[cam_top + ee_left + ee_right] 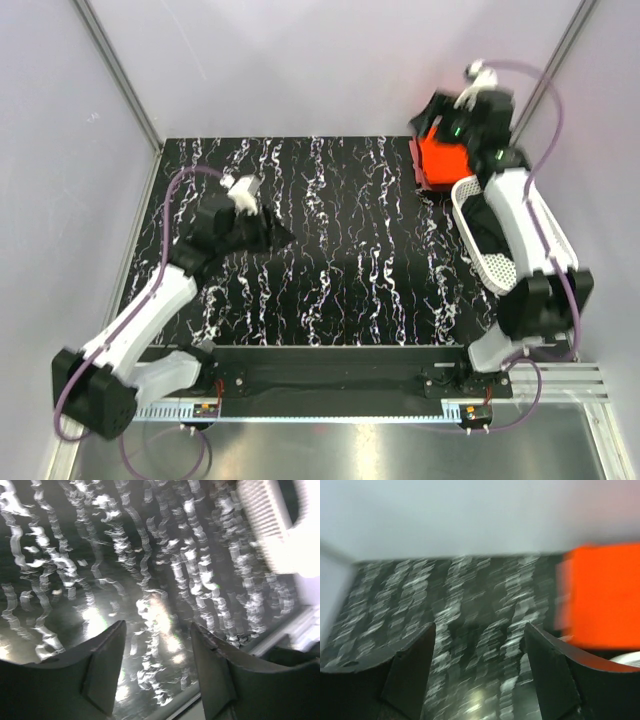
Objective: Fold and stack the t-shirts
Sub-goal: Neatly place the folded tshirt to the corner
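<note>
A folded bright orange t-shirt (445,158) lies at the back right corner of the table, with a darker red edge (414,165) showing under its left side. My right gripper (432,112) hovers over that pile, open and empty. In the right wrist view the right gripper (480,626) frames bare table, with the orange t-shirt (605,595) off to its right. My left gripper (280,238) is over the left middle of the table, and in the left wrist view the left gripper (157,625) stands open with only table between the fingers. A black t-shirt is visible in the basket.
A white perforated basket (497,268) stands on the right side of the table, in front of the shirt pile and beside the right arm; its inside looks dark. The basket (265,515) also shows in the left wrist view. The black marbled table (340,250) ends at grey walls.
</note>
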Controlling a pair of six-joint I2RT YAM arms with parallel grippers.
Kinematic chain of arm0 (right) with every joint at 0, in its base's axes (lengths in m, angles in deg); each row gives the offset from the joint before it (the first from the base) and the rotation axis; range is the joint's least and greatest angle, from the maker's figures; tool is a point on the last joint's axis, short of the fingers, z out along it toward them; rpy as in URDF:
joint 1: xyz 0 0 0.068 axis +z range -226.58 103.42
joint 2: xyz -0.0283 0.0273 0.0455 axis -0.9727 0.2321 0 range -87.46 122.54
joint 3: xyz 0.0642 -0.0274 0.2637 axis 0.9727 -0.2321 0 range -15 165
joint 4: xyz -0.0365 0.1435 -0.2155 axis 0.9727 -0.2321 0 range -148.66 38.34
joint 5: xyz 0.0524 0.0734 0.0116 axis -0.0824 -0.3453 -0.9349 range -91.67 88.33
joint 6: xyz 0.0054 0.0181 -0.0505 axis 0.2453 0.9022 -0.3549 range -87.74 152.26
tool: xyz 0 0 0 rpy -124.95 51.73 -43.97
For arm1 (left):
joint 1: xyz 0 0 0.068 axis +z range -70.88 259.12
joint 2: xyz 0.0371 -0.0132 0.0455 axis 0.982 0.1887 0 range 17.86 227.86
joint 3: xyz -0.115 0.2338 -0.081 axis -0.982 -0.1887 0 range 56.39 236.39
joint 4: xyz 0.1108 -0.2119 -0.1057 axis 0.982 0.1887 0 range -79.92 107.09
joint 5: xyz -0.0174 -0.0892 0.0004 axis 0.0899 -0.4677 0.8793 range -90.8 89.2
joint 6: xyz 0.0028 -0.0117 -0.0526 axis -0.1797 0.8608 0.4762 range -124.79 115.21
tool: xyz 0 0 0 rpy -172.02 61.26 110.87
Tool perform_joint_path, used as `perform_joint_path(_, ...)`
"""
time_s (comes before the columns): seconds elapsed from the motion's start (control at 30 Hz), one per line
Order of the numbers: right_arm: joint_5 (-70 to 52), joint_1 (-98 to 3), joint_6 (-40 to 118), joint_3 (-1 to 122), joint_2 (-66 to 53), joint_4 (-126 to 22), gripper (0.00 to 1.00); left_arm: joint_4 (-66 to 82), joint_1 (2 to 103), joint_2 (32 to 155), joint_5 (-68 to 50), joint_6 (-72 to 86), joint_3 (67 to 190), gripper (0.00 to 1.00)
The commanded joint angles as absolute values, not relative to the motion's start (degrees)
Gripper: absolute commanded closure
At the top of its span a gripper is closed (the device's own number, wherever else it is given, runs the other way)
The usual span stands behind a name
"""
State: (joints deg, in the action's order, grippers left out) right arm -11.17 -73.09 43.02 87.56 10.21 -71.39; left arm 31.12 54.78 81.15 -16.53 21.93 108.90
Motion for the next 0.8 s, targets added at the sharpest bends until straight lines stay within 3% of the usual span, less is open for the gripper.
perform_joint_path(0.0,-26.5,-69.1,59.6,65.1,0.6,-58.6,0.21,19.2,55.3,74.0,-24.2,30.7,101.2,0.39)
perform_joint_path(0.03,-29.5,-68.1,66.1,52.6,-5.7,-49.3,0.2,17.7,55.4,72.5,-25.0,32.2,99.4,0.38)
perform_joint_path(0.2,-28.7,-65.0,83.1,19.3,-28.2,-31.8,0.08,5.3,55.8,63.1,-30.3,42.6,84.8,0.32)
perform_joint_path(0.3,-29.2,-64.9,86.0,11.5,-36.7,-31.5,0.01,-7.9,56.2,60.3,-33.8,52.0,77.3,0.32)
perform_joint_path(0.43,-29.4,-64.8,96.3,-2.4,-55.2,-33.1,0.0,-39.4,56.2,56.2,-32.4,68.1,58.8,0.29)
perform_joint_path(0.5,-29.1,-64.8,102.0,-6.5,-66.7,-36.2,0.0,-47.0,56.3,55.4,-30.4,74.3,53.9,0.27)
perform_joint_path(0.63,-30.0,-64.8,107.7,-13.4,-87.0,-56.0,0.0,-56.2,56.3,53.2,-28.0,79.1,45.1,0.24)
perform_joint_path(0.77,-35.9,-64.7,104.9,-12.7,-78.3,-58.6,0.0,-51.3,55.8,46.8,-30.1,76.5,45.1,0.24)
